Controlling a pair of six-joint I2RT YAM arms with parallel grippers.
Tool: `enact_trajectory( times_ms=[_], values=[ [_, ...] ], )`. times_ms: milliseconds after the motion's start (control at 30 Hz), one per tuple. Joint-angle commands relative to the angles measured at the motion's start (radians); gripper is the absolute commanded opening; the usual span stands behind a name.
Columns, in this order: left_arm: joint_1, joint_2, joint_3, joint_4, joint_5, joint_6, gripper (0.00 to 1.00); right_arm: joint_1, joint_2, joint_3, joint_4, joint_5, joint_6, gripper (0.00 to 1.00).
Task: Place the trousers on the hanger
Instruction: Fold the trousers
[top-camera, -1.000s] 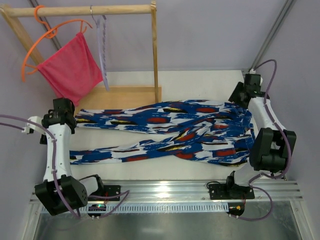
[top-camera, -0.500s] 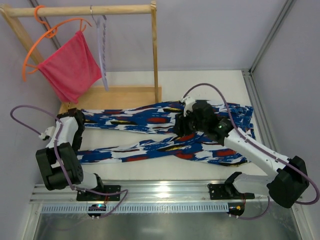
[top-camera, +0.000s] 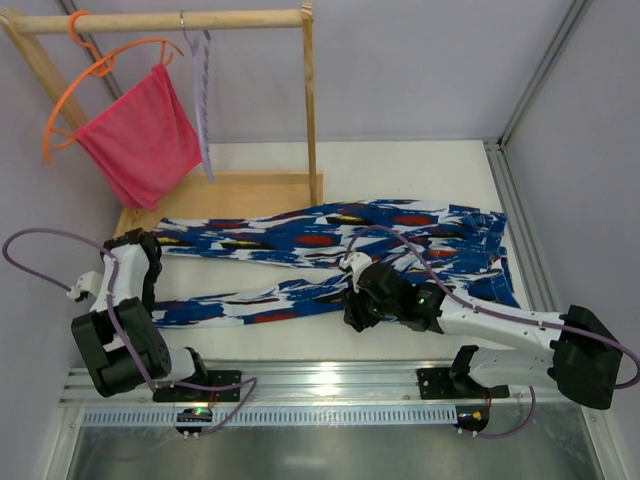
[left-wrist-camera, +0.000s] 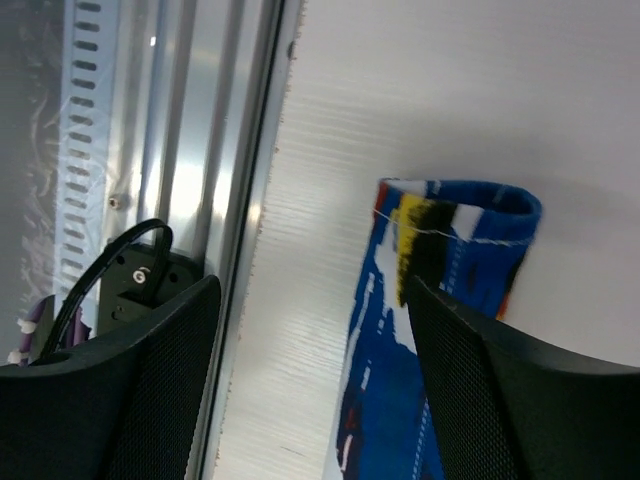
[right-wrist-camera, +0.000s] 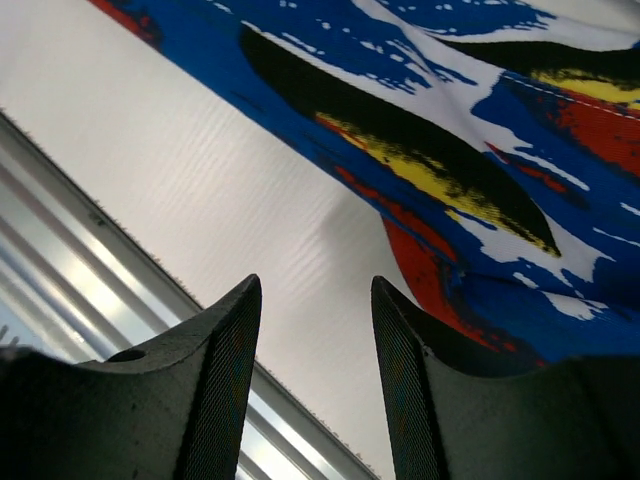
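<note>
The trousers (top-camera: 330, 255), in a blue, white, red and black print, lie flat on the white table with both legs running left and the waist at the right. The pale hanger (top-camera: 203, 100) hangs edge-on from the wooden rail, apart from both arms. My left gripper (top-camera: 143, 285) is open just above the hem of the near leg. In the left wrist view that hem (left-wrist-camera: 450, 240) lies by the right finger of the left gripper (left-wrist-camera: 312, 290). My right gripper (top-camera: 358, 310) is open over the near edge of the trousers (right-wrist-camera: 480, 120). Only bare table shows between the fingers of the right gripper (right-wrist-camera: 315, 285).
A wooden rack (top-camera: 160, 20) stands at the back left on a wooden base board (top-camera: 250, 190). An orange hanger (top-camera: 90, 75) on it carries a pink-red cloth (top-camera: 140, 135). An aluminium rail (top-camera: 330, 380) runs along the table's near edge.
The right arm has swung from the far right edge across to the middle and down to the trousers' near edge. The left arm has folded back toward the near leg's hem, its jaws widening.
</note>
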Motion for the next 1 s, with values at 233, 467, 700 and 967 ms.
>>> enact_trajectory(
  times_ms=[233, 467, 700, 967],
  values=[
    [0.141, 0.044, -0.073, 0.086, -0.002, 0.071, 0.73, 0.033, 0.155, 0.048, 0.018, 0.275, -0.01, 0.51],
    [0.139, 0.14, -0.082, 0.13, 0.006, 0.077, 0.48, 0.035, 0.215, 0.018, 0.088, 0.287, 0.009, 0.51],
    [0.141, 0.107, -0.033, 0.118, 0.035, 0.097, 0.0, 0.049, 0.258, 0.027, 0.085, 0.332, 0.041, 0.44],
    [0.139, 0.027, 0.065, 0.083, 0.009, 0.108, 0.0, 0.053, 0.231, 0.01, 0.084, 0.301, 0.055, 0.04]
  ],
)
